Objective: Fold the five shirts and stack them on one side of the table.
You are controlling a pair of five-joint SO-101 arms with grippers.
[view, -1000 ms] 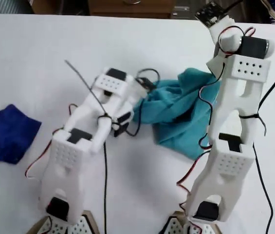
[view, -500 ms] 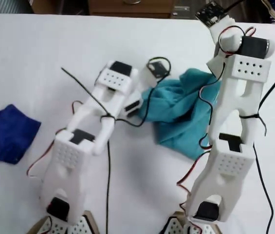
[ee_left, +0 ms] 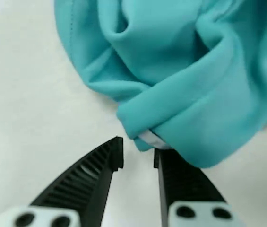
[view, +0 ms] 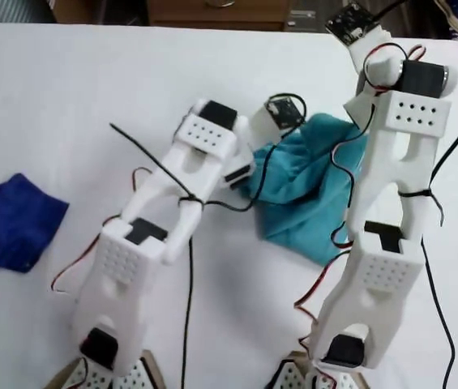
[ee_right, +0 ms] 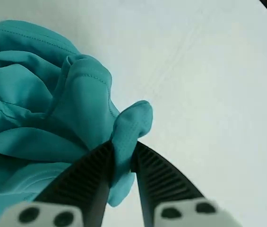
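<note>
I get bright, even light across the white table (view: 66,89), nearly washed out in the high view. Soft, faint shadows sit in the folds of the teal shirt (ee_left: 180,71) and under its edge.

A white table (view: 66,73) takes up most of the high view, evenly lit, with only soft shadows on its matte surface. Beyond its far edge stands a piece of brown wooden furniture (view: 212,11) with a flat front panel. A grey ribbed object (view: 2,8) sits past the far left corner. Dark floor (view: 427,24) shows past the far right edge.
</note>
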